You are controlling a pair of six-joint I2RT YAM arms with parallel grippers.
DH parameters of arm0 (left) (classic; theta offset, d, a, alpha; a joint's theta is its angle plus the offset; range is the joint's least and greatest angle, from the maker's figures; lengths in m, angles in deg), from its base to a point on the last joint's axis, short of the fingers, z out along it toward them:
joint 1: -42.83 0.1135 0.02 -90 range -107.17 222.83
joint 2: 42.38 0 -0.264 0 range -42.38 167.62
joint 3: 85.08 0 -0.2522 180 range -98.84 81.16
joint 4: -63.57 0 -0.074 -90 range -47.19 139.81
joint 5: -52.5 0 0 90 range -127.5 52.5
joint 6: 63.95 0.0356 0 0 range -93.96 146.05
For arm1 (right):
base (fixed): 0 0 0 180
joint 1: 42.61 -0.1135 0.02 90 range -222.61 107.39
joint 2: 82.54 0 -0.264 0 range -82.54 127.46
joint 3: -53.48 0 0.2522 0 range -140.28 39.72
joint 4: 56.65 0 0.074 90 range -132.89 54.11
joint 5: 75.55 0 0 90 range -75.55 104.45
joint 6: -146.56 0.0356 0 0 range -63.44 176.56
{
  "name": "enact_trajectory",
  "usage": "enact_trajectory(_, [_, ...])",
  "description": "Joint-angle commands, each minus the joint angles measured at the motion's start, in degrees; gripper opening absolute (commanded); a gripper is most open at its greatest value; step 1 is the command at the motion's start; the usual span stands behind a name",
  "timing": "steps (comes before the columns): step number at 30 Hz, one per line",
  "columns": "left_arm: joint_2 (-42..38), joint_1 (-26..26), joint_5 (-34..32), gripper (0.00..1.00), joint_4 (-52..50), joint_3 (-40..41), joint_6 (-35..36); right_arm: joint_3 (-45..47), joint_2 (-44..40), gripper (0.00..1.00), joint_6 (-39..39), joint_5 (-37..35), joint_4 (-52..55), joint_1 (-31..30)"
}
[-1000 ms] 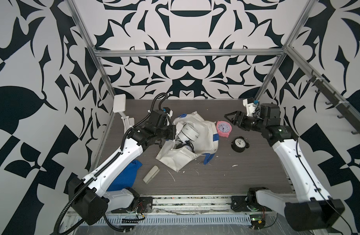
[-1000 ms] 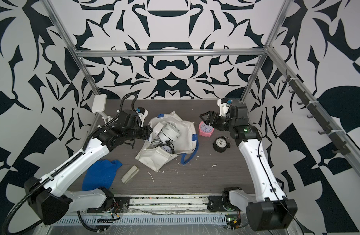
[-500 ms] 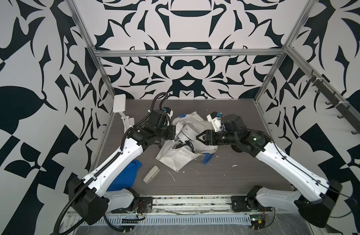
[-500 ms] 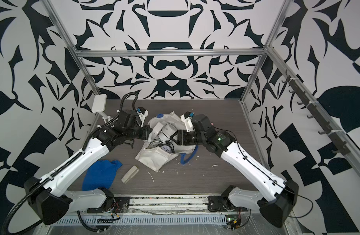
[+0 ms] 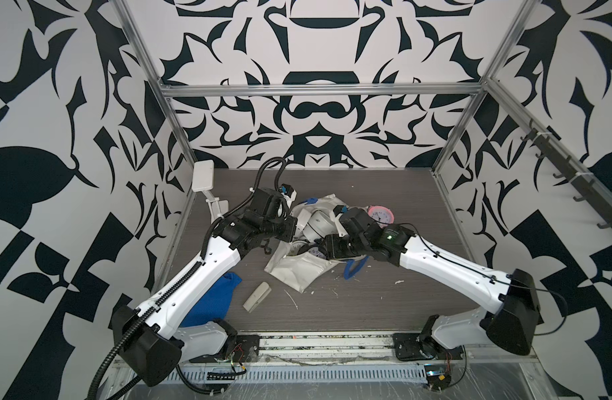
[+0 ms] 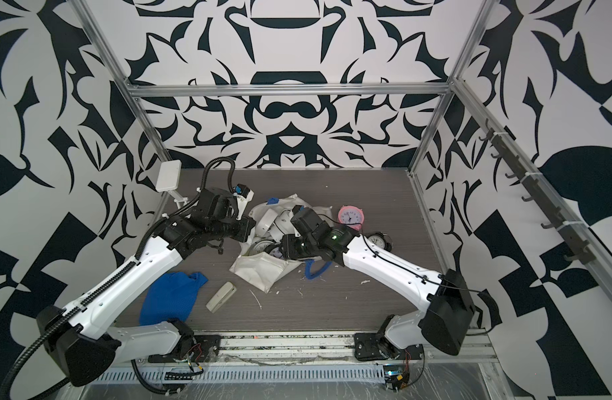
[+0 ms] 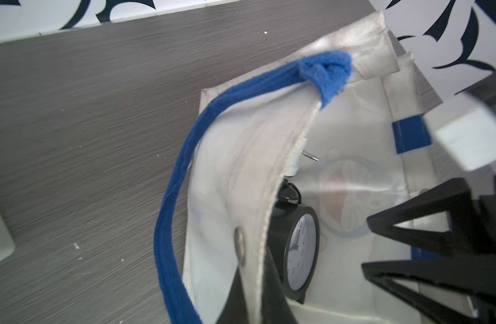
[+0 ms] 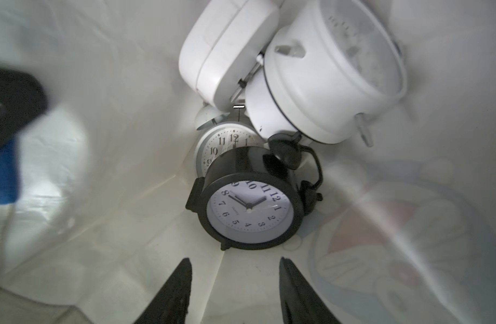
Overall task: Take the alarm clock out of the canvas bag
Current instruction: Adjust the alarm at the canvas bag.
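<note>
Two grippers at the canvas bag (image 5: 299,273): left gripper (image 7: 253,280) pinches its ten-o'clock rim; right gripper (image 8: 234,261) gapes empty, facing the black alarm clock (image 8: 249,213).

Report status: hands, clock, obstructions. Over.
Left hand shut on canvas bag rim, mouth held open. Right hand open inside bag, jaws short of black alarm clock, nothing gripped. White alarm clocks piled behind it.

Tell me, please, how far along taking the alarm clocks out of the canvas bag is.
Done: a pink clock and a black clock sit on the table beside the canvas bag. In hand: the left gripper pinches the rim open; the right gripper is open inside, facing a black-rimmed clock. Left: that one and the white clocks inside.
</note>
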Motion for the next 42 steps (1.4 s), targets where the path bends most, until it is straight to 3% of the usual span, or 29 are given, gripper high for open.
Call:
enact_trajectory(1, [-3.64,-0.38,-1.33,0.0,0.05,-3.15,3.92,-2.32,1.33,0.53,1.58,0.96,-5.05,-3.08])
enact_trajectory(7, [-3.63,-0.38,2.06,0.0,0.9,-1.99,3.9,-4.21,2.74,0.53,2.71,0.06,-6.81,-8.74])
enact_trajectory(15, [-1.97,-0.38,11.82,0.0,5.55,0.46,1.87,0.76,-3.15,0.53,2.59,-6.91,-2.75,-8.74])
enact_trajectory(20, [-1.28,-0.38,12.03,0.0,6.13,0.81,1.81,6.36,-9.77,0.54,4.42,-9.79,-3.09,-5.82])
enact_trajectory(27, [-3.33,-0.38,14.48,0.0,9.07,3.12,1.99,14.73,-17.11,0.71,11.63,-8.76,-17.53,0.09])
enact_trajectory(35, [-4.07,-0.38,14.86,0.0,9.17,3.56,2.15,10.2,-9.28,0.74,13.95,-8.14,-24.36,0.62])
enact_trajectory(42, [-5.5,-0.38,13.79,0.0,9.04,4.84,2.2,2.73,-2.65,0.73,3.52,-11.27,-14.56,1.24])
